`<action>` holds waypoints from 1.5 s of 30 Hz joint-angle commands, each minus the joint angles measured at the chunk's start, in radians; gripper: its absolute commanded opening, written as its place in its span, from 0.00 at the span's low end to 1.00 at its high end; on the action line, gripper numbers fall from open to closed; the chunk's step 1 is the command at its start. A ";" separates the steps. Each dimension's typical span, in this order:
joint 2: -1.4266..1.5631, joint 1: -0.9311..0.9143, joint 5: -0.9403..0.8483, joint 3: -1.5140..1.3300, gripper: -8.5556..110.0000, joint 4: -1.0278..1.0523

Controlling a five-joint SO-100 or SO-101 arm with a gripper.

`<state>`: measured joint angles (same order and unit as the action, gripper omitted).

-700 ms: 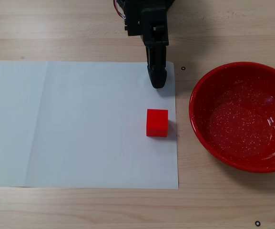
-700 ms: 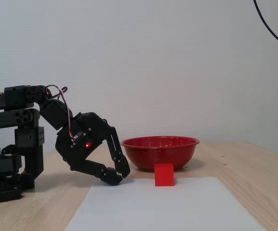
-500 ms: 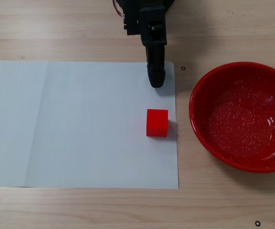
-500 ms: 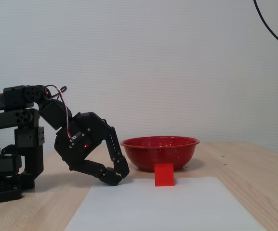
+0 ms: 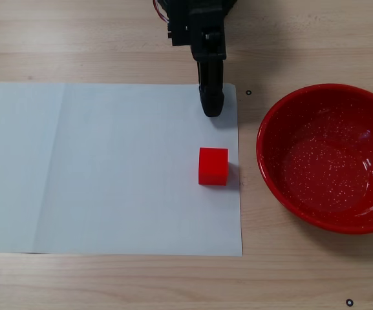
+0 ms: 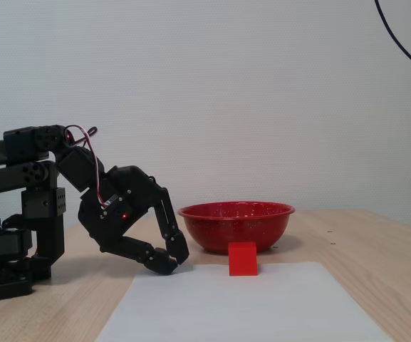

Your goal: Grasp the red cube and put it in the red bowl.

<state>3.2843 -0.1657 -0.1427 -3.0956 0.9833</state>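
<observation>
Pale wood runs under everything, with a white sheet of paper (image 5: 108, 168) laid flat on it and a plain white wall behind in the side-on fixed view. On that paper, close to its right edge as the top-down fixed view shows it, sits the red cube (image 5: 213, 166), square to the sheet and untouched; the red bowl (image 5: 328, 158) stands on bare wood just past that edge, empty, near the cube but apart from it. My gripper (image 6: 171, 260) hangs low over the far edge of the paper, tips nearly on the surface, clenched with the fingertips together and nothing between them. It is short of the cube, with a clear gap of paper between. I judge the grasp has not begun: I have to part my fingers before I reach forward. If I advance closed, I would likely shove the cube along the paper or off its edge toward the bowl's foot. Being this low, my tips could also catch the sheet and drag it, cube and all. A light cube pinched off-centre may twist or pop out, and a low carry could knock it against the bowl's rim.
</observation>
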 commanded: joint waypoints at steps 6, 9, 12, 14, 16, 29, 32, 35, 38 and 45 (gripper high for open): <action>-0.107 -0.002 0.078 0.147 0.07 0.054; -0.158 -0.003 0.110 0.192 0.07 0.087; -0.215 0.002 0.127 0.245 0.07 0.115; -0.256 0.002 0.133 0.293 0.07 0.132; -0.307 0.000 0.129 0.351 0.07 0.163; -0.652 -0.023 0.077 0.782 0.07 0.290; -0.753 -0.015 0.075 0.884 0.07 0.310; -0.841 -0.002 0.063 0.974 0.07 0.314; -0.920 0.014 0.020 1.060 0.07 0.331; -1.077 0.029 -0.003 1.232 0.07 0.387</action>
<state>2.2043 -0.1457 -0.1473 -1.9773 1.3622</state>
